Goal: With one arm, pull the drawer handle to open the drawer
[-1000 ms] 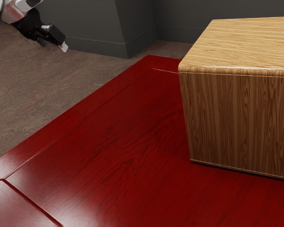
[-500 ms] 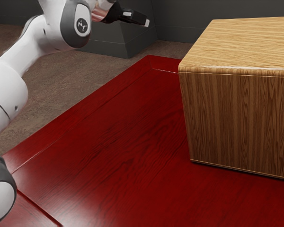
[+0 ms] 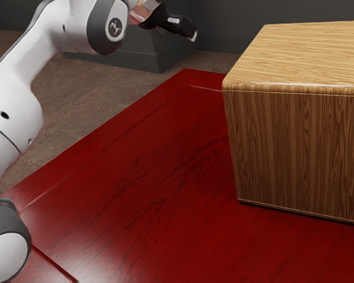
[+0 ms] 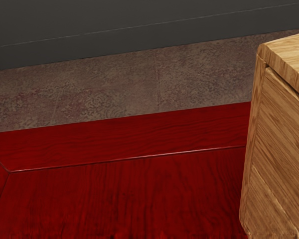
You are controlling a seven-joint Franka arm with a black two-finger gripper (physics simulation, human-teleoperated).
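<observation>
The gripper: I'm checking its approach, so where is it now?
In the exterior view the gripper hangs near the top edge, up past the red table's far corner, left of the wooden cabinet and apart from it.

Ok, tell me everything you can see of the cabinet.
The cabinet is a light, wood-grained box with rounded edges, standing upright on the red table. Its top has grain running across; the side in the exterior view has vertical grain. The wrist view shows another face with an inset panel inside a frame. Only the table touches it.
</observation>
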